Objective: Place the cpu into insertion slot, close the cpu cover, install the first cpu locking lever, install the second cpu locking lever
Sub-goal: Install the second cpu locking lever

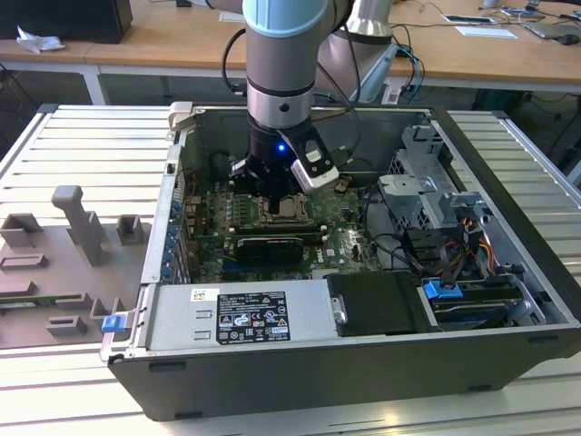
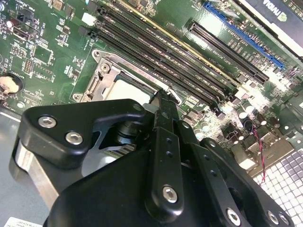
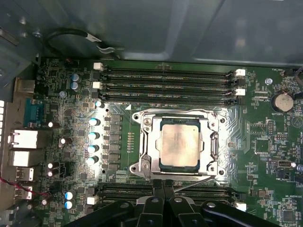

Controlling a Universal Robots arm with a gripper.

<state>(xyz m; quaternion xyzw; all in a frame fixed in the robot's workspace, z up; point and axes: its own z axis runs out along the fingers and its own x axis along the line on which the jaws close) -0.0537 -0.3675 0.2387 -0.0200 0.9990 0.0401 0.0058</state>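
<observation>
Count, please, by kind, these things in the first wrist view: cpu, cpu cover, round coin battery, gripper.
cpu: 1
cpu cover: 1
round coin battery: 1
gripper: 1
Total: 4

A: Any room above the insertion slot (image 3: 179, 144)?
B: Open from above in the frame's centre; the cpu (image 3: 179, 142) lies flat under the cpu cover (image 3: 214, 142); memory slots (image 3: 165, 87) run across above it, more at the lower edge.
A: And beyond them?
B: The grey case wall (image 3: 189, 28) spans the top; a black cable (image 3: 71, 35) loops upper left.
</observation>
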